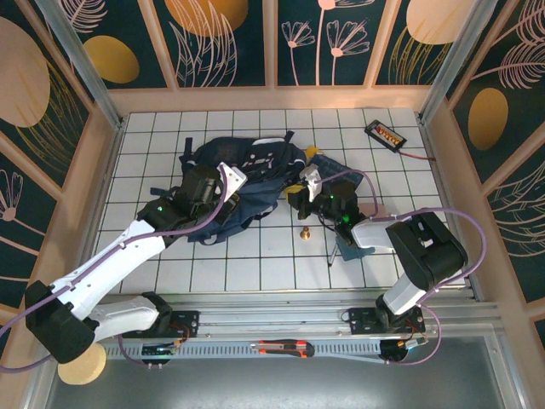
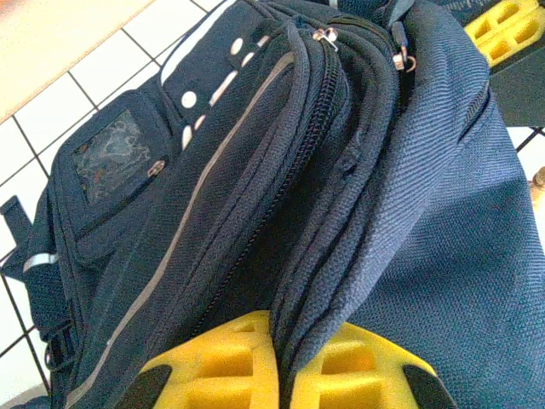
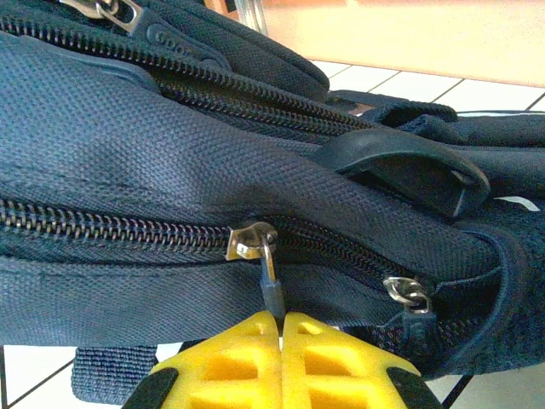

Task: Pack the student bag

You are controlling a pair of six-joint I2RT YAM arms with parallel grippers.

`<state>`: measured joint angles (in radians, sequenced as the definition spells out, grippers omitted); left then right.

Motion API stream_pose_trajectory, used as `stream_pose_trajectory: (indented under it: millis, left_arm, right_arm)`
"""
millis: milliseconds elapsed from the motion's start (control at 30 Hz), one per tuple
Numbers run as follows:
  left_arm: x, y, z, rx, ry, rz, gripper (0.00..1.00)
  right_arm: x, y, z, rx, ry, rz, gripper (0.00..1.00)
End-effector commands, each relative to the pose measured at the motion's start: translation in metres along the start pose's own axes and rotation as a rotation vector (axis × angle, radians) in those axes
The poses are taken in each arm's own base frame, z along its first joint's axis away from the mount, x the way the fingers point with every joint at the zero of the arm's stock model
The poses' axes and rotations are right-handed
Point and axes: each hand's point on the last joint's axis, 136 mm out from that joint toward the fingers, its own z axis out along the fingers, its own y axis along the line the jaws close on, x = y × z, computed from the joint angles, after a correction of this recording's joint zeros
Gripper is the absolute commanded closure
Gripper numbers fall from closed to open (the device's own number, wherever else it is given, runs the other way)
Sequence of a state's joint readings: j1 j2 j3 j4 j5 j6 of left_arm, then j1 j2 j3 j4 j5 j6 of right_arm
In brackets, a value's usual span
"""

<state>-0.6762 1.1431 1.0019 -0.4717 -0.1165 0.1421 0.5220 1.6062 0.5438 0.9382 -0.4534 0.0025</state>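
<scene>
Where the student bag (image 1: 255,162) lay slumped on the white-tiled table (image 1: 255,256), toward the back and between the two arms, both grippers were on it.

The left gripper (image 2: 283,349) had its yellow fingers (image 2: 221,366) pressed together on a fold of navy fabric beside a zip track, the cloth squeezed between them. Judged purpose: an anchor, so the soft bag would not drag along when a zip was worked.

The right gripper (image 3: 281,332) had its jaws fully together, pinching the small dark pull tab (image 3: 271,285) that hung from a silver slider (image 3: 249,240) on the bag's side. It gripped the tab at its lower end, leaving the slider free above. Could not tell on which side of the slider the teeth were parted.

Judged step: working a compartment zip. No contents visible.

A small brass object (image 1: 304,232) stood on the tiles just in front of the bag, apart from it.

Risk: the tab was thin and might slip if pulled off the line of the teeth.
</scene>
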Motion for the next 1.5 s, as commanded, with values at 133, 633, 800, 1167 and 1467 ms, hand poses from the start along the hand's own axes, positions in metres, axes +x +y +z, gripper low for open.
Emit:
stream_pose_trajectory:
  millis: [133,633,800,1167,1467]
  left_arm:
    - [-0.026,0.008,-0.011,-0.033,-0.111,-0.047,1.0]
    - [-0.025,0.027,0.002,-0.146,-0.075,-0.072,1.0]
    - [-0.031,0.026,0.003,-0.141,-0.102,-0.074,1.0]
    - [-0.03,0.019,-0.015,-0.096,-0.154,-0.055,1.0]
    - [-0.017,0.017,-0.014,-0.095,-0.128,-0.051,1.0]
  right_arm:
    - [-0.019,0.008,-0.011,0.0,-0.045,-0.048,1.0]
    - [-0.006,0.071,-0.025,-0.347,0.192,0.126,1.0]
    - [-0.009,0.077,-0.032,-0.358,0.211,0.149,1.0]
    - [-0.008,0.01,-0.013,-0.09,0.06,-0.146,0.42]
    - [-0.018,0.0,0.009,-0.084,0.0,-0.144,0.45]
